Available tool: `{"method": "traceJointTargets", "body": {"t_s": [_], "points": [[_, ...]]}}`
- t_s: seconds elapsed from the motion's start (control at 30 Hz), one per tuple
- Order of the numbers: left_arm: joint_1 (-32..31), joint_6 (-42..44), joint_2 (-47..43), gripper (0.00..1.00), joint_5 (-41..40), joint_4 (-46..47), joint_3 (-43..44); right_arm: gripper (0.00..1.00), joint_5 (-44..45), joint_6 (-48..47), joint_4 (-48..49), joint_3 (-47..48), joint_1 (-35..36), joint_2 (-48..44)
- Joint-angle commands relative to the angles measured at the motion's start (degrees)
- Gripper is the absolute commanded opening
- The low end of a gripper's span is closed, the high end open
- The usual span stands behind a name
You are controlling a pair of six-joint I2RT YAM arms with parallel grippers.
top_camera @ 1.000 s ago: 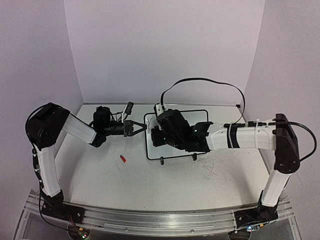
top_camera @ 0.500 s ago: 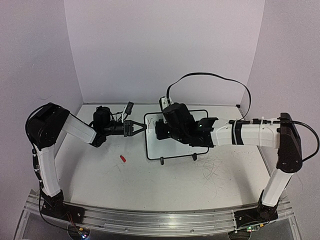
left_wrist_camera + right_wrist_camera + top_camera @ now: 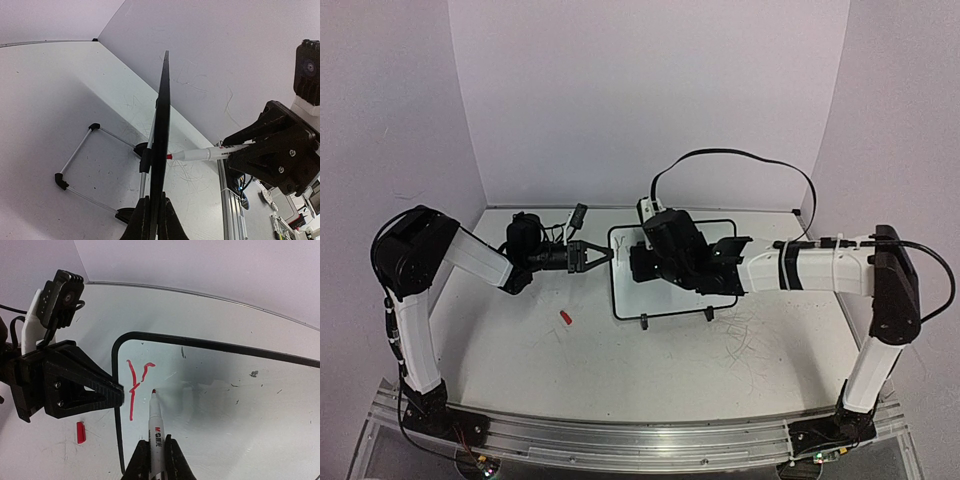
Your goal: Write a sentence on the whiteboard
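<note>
Black-framed whiteboard (image 3: 225, 390), red Y (image 3: 133, 389) near its corner

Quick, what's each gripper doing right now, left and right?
Left gripper: closed on the edge of the small black-framed whiteboard.
Right gripper: closed on the white red-tipped marker.

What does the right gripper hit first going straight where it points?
The whiteboard. The right gripper holds a marker aimed at its face, tip just right of the red strokes. In the left wrist view the tip looks at or almost on the board, so probably immediately.
</note>
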Motion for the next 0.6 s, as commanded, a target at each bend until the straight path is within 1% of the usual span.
{"method": "traceJointTargets", "body": {"t_s": [0.0, 0.2, 0.57], "points": [[-0.14, -1.07, -2.58, 0.00, 1.95, 1.70, 0.73, 0.00, 0.66, -0.64, 1.38, 1.72, -0.25, 0.87], [-0.15, -1.07, -2.65, 0.00, 1.97, 1.75, 0.69, 0.00, 1.09, -0.63, 1.42, 1.99, -0.23, 1.47], [-0.18, -1.09, -2.65, 0.00, 1.98, 1.71, 0.87, 0.00, -0.66, 0.54, 1.42, 1.62, -0.15, 1.71]]}}
